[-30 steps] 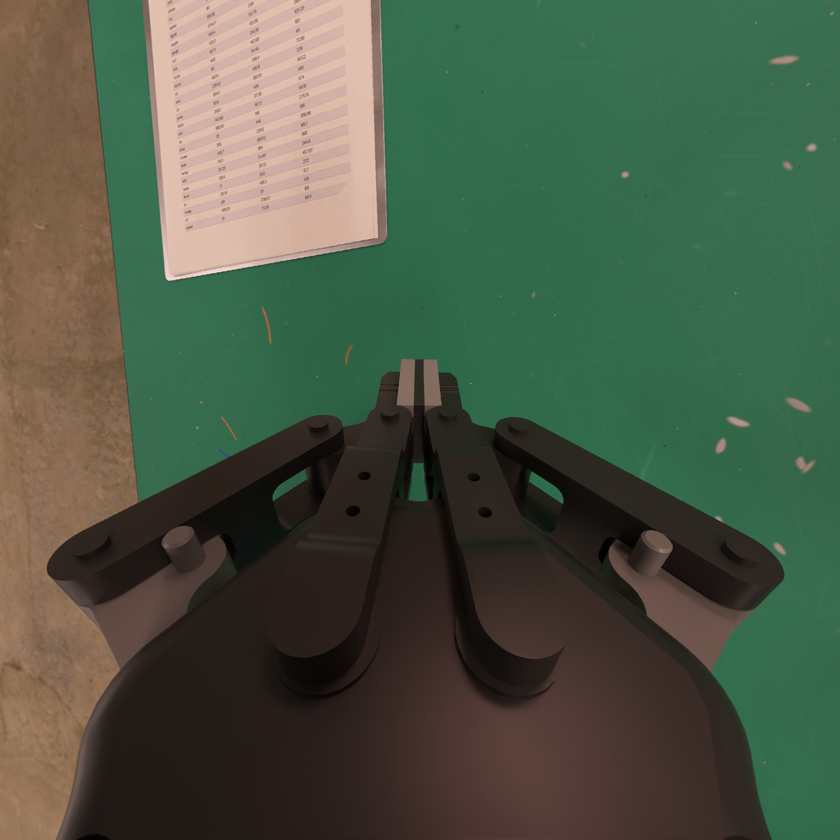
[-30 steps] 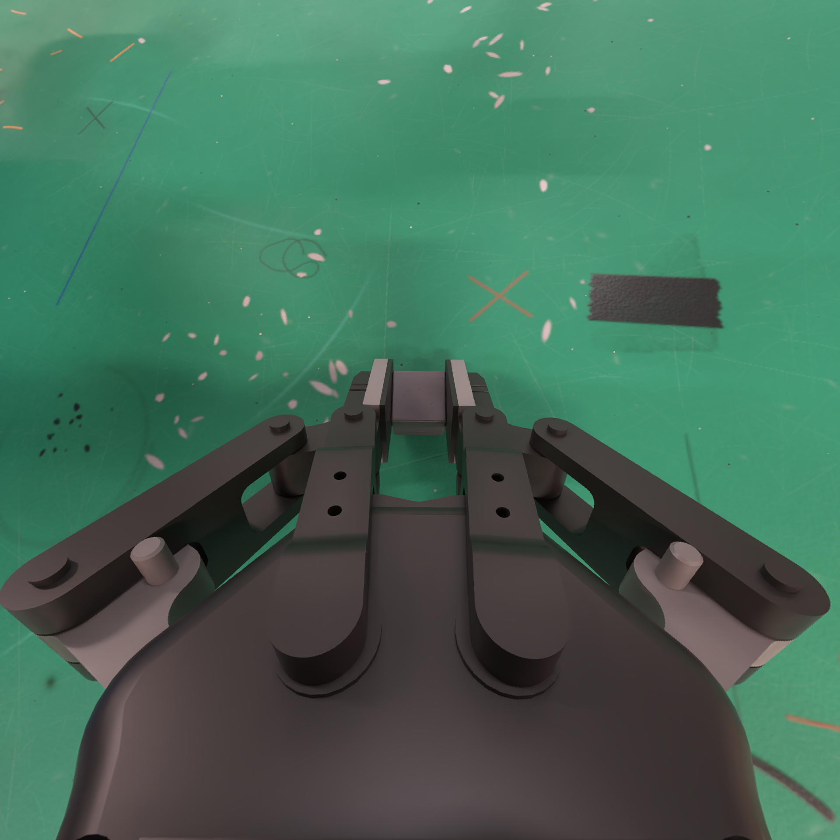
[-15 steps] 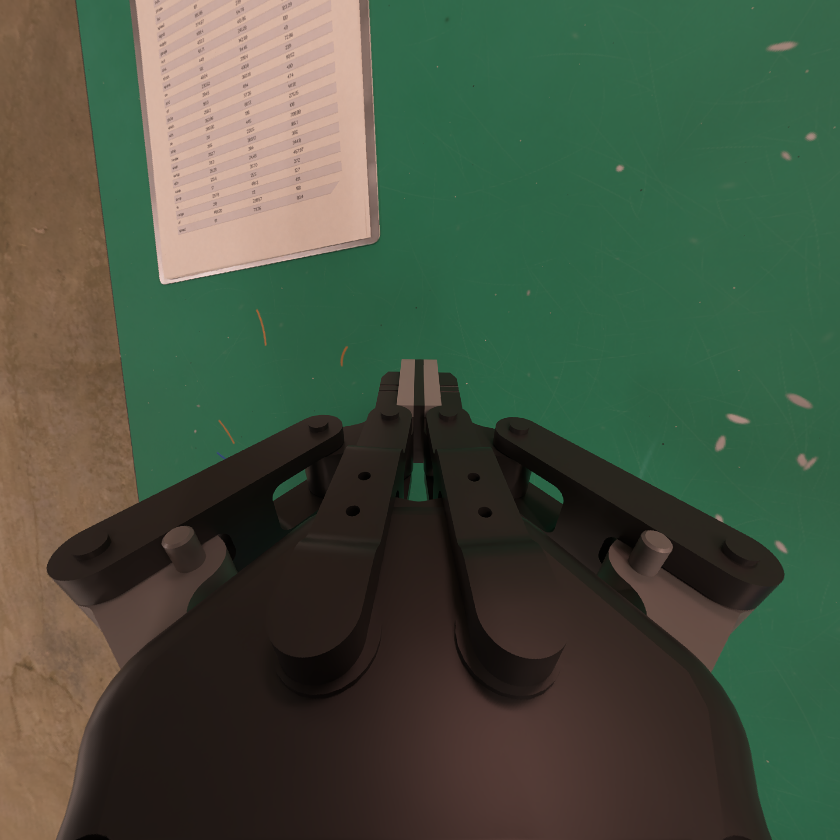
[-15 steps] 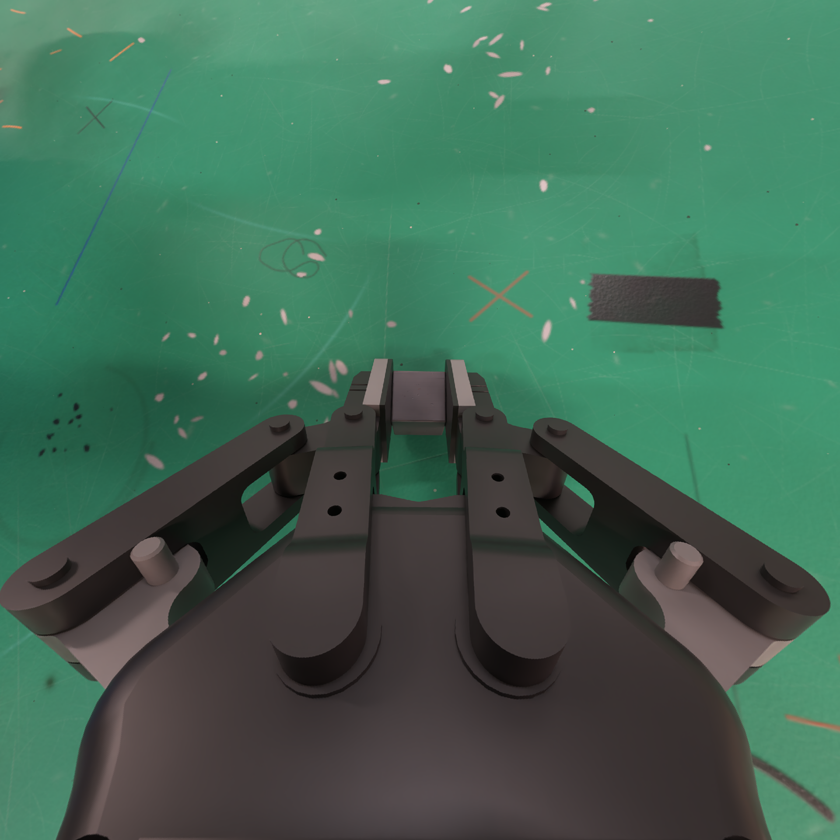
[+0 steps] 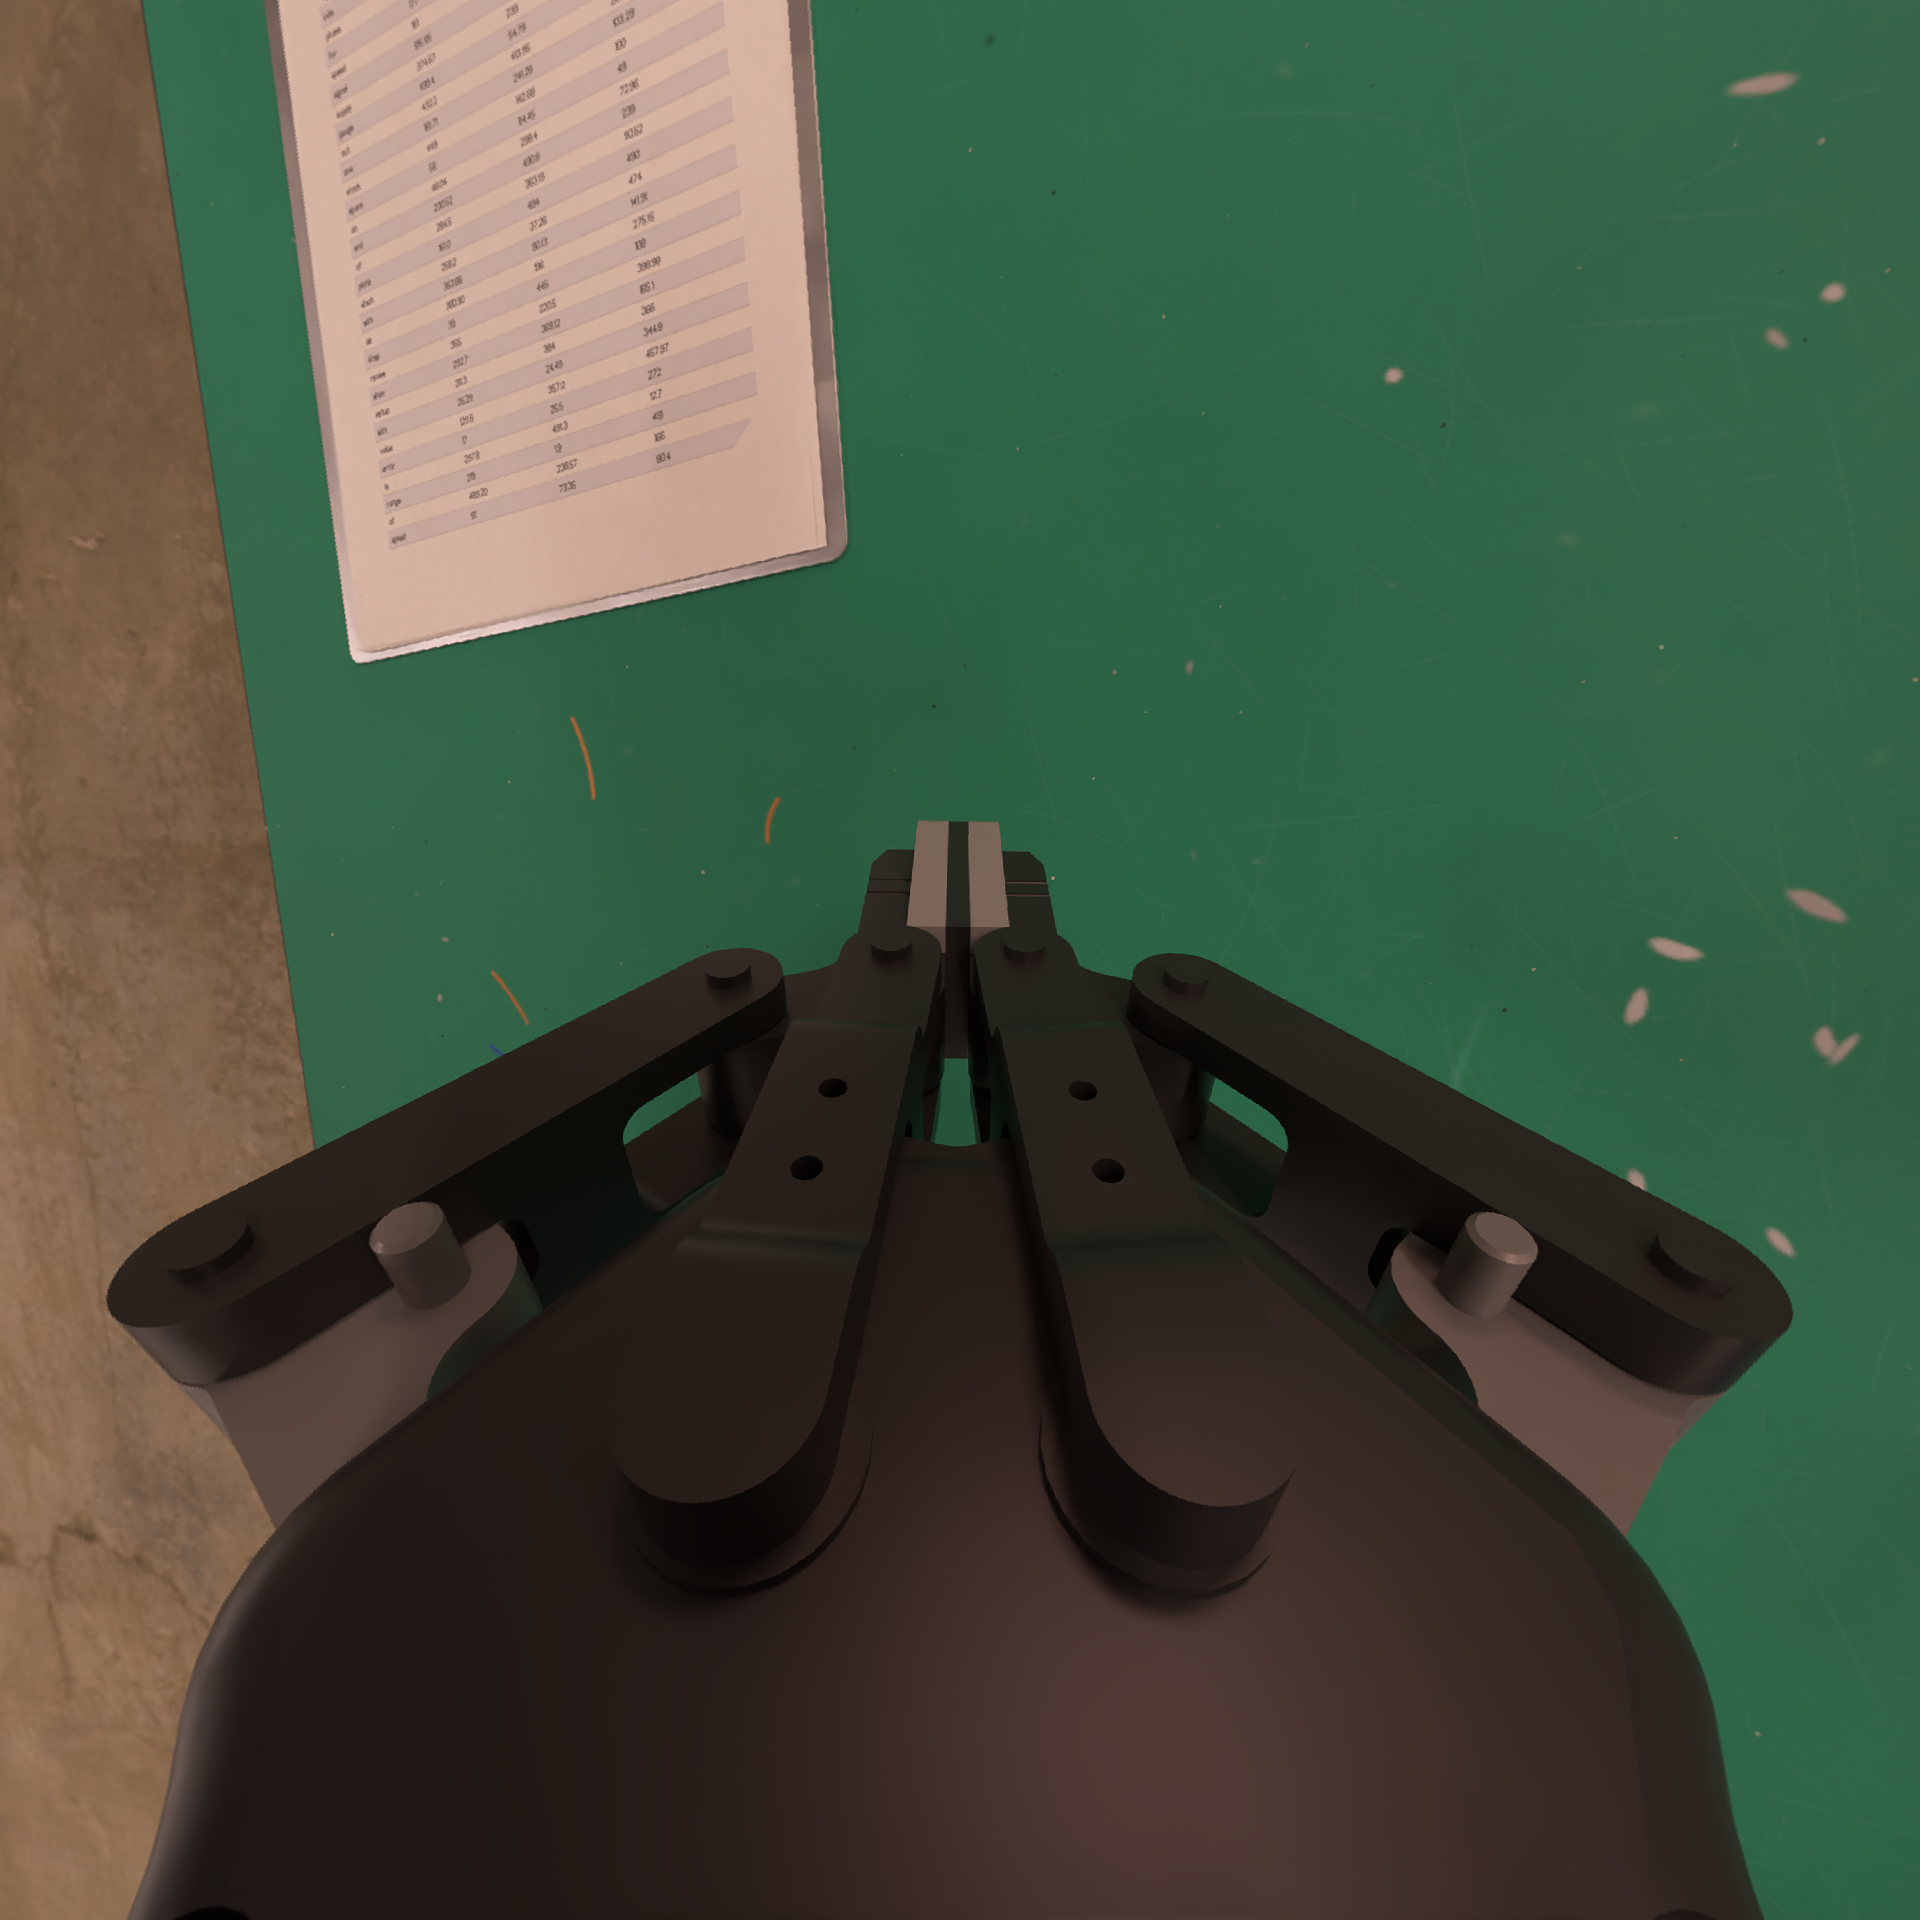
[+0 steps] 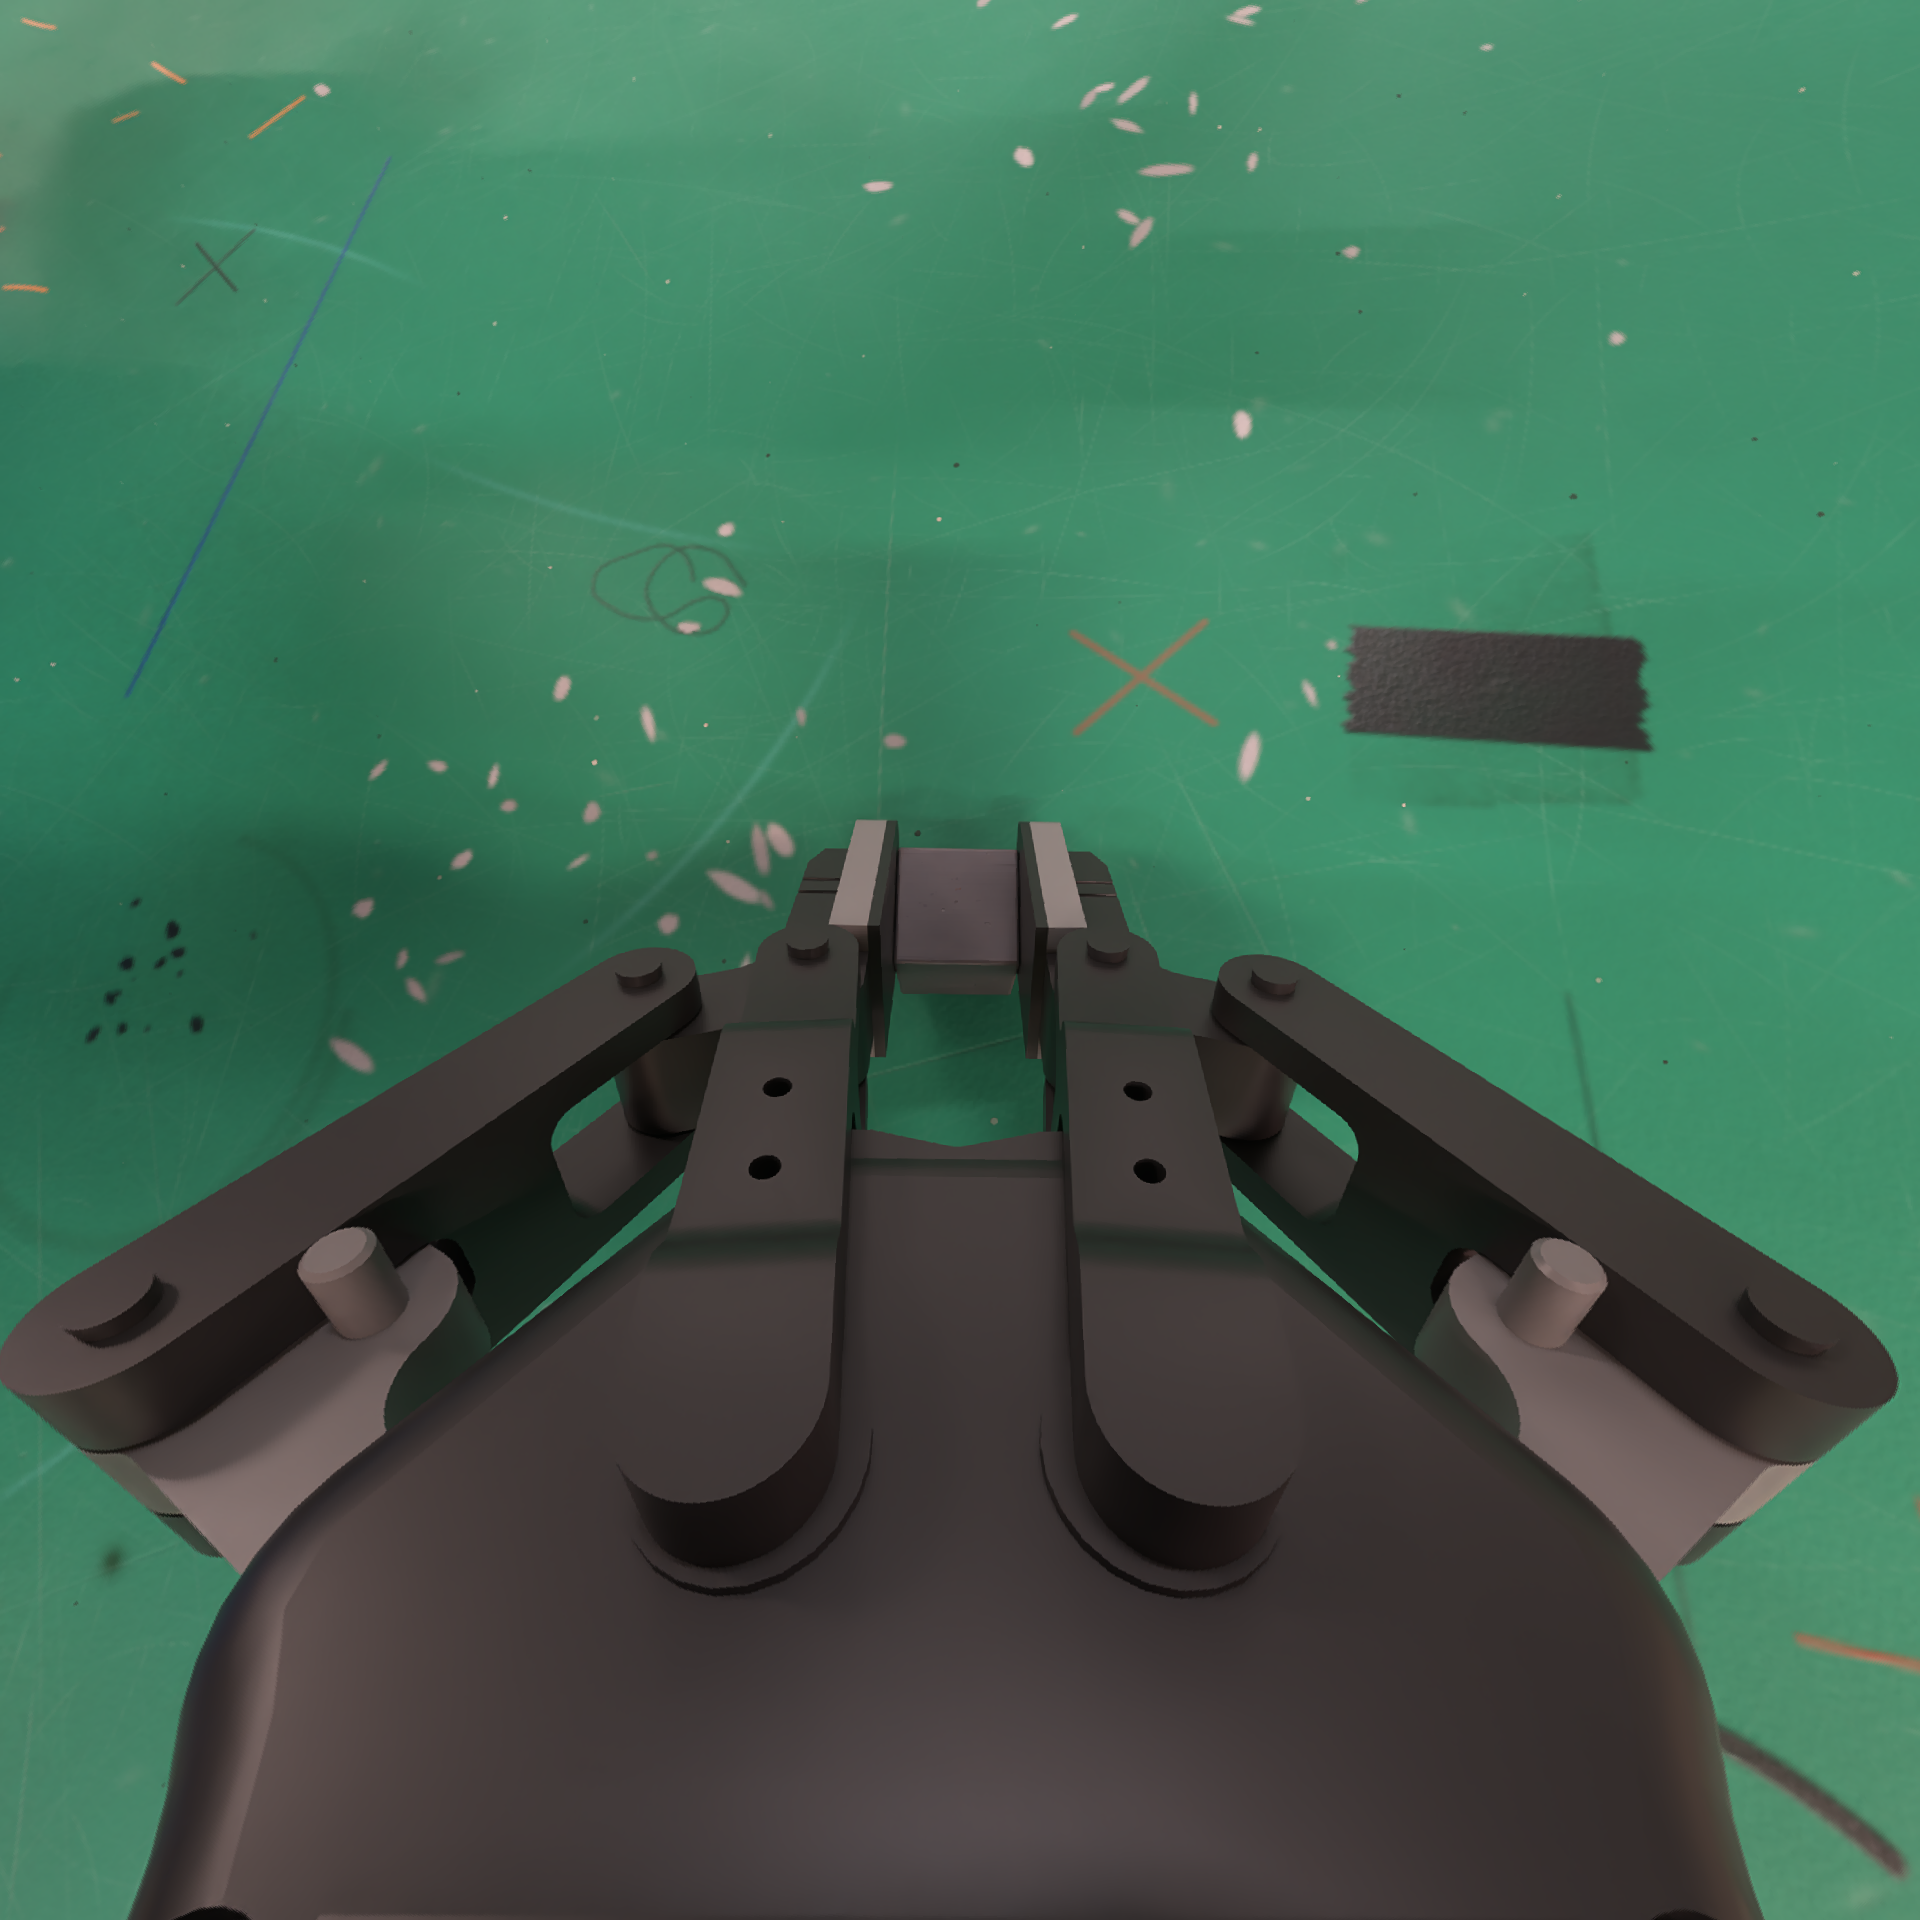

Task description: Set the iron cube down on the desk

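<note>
Since the earlier frames, the left wrist view had slid a little, so that the printed sheet (image 5: 561,312) sat lower and further left than a second before, while the right wrist view looked unchanged. The left end effector (image 5: 957,873) was closed on nothing, its two pale pads pressed together above the green table (image 5: 1351,623). The sheet, a pale page of rows in a clear sleeve, lay flat on the table ahead and to the left of that end effector, well apart from it, near the table's left edge. Beyond that edge ran brownish floor (image 5: 94,831).

The right end effector (image 6: 957,883) was clamped on the iron cube (image 6: 956,909), a small grey block held between the two pads near their tips. Whether the cube touched the table (image 6: 935,416) could not be told from this view; a dark shadow lay around the fingertips. Ahead and to the right, a tan cross mark (image 6: 1143,677) was drawn on the table, and further right lay a strip of black tape (image 6: 1496,688). Pale flecks (image 6: 738,886) were scattered over the green surface, some just left of the fingers.
</note>
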You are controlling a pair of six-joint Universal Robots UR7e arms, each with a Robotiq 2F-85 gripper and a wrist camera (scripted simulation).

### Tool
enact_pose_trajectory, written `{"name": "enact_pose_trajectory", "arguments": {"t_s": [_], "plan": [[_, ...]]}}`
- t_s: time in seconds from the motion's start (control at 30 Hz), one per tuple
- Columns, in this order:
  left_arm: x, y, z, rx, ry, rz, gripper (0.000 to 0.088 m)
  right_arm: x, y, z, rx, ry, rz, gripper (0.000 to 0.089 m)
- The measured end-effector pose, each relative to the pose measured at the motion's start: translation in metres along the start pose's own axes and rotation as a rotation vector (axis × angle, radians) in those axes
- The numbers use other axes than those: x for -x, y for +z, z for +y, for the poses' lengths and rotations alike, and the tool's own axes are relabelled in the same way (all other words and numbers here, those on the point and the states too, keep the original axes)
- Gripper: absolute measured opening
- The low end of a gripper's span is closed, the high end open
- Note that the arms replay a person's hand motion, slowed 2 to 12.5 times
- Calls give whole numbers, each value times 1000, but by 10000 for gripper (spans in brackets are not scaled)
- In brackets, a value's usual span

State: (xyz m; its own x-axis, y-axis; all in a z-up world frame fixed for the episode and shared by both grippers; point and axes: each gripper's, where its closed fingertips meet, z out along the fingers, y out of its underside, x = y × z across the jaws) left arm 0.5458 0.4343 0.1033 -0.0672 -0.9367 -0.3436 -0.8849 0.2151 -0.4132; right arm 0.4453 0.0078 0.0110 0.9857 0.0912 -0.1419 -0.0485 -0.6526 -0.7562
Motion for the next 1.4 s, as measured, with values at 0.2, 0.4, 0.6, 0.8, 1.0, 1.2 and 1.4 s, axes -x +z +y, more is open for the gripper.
{"name": "enact_pose_trajectory", "arguments": {"t_s": [0.2, 0.4, 0.6, 0.8, 1.0, 1.2, 1.4], "plan": [[-1, 1, 0, 2, 6, 1, 0, 0, 0, 0, 0, -2, 2, 201], [-2, 1, 0, 5, 9, 1, 6, 0, 0, 0, 0, -3, 3, 201], [-2, 1, 0, 5, 13, 1, 23, 0, 0, 0, 0, -3, 3, 201], [-3, 1, 0, 6, 16, 3, 29, 0, 0, 0, 0, -2, 2, 201], [-3, 1, 0, 6, 21, 2, 32, 0, 0, 0, 0, -2, 1, 201], [-5, 1, 0, 7, 26, 4, 37, 0, 0, 0, 0, -2, 2, 201], [-6, 1, 0, 7, 35, 7, 46, 0, 0, 0, 0, 0, 0, 201]]}}
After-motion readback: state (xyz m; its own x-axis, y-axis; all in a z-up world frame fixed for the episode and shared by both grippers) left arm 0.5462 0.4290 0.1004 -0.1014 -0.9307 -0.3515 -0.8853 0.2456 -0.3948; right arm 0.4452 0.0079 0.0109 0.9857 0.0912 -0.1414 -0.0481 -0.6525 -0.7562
